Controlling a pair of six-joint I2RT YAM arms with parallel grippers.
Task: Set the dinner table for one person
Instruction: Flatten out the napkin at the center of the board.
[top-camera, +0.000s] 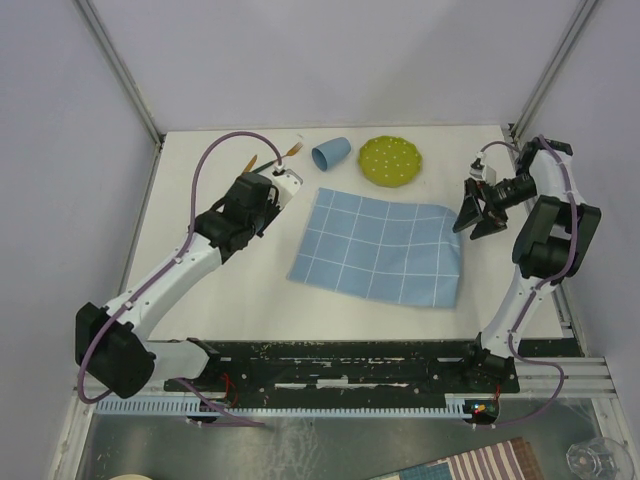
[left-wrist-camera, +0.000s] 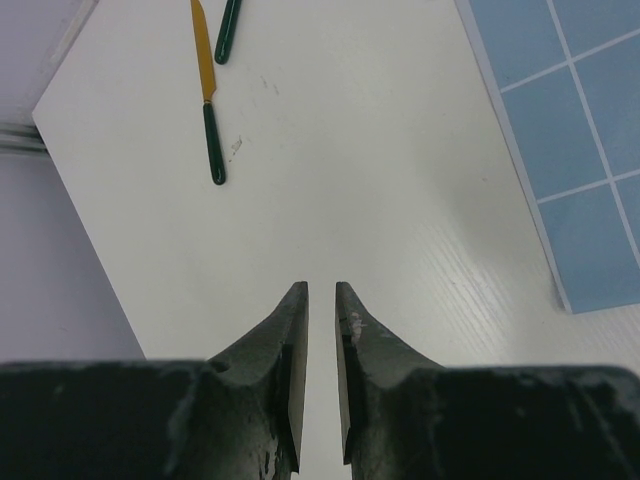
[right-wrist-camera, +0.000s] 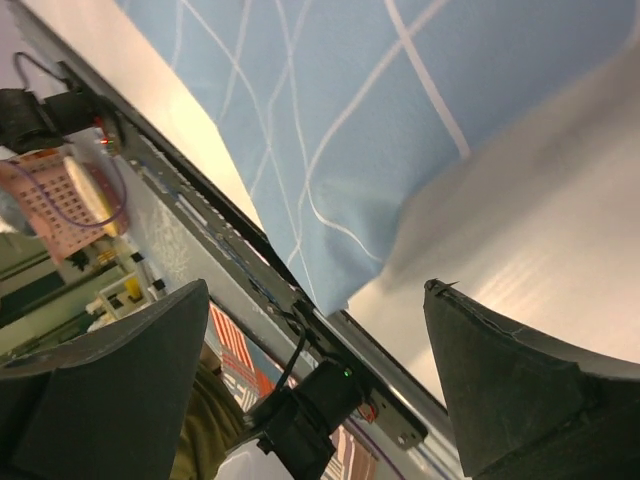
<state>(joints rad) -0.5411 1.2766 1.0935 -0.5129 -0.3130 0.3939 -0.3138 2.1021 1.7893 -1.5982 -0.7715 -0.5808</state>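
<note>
Top view: the cloth lies spread at the middle of the white matte surface; plate and cup wait at twelve o'clock.

Left wrist: the left gripper, fingers nearly clenched and empty, likely fetches the cutlery at eleven o'clock.

Right wrist: the right gripper, fingers released, holds nothing.

The dinner table, a plain white matte top, carries a light-blue grid-lined cloth near its centre, a blue cup lying on its side, a green dotted plate, and what appear to be two green-handled utensils at its far-left corner.
</note>
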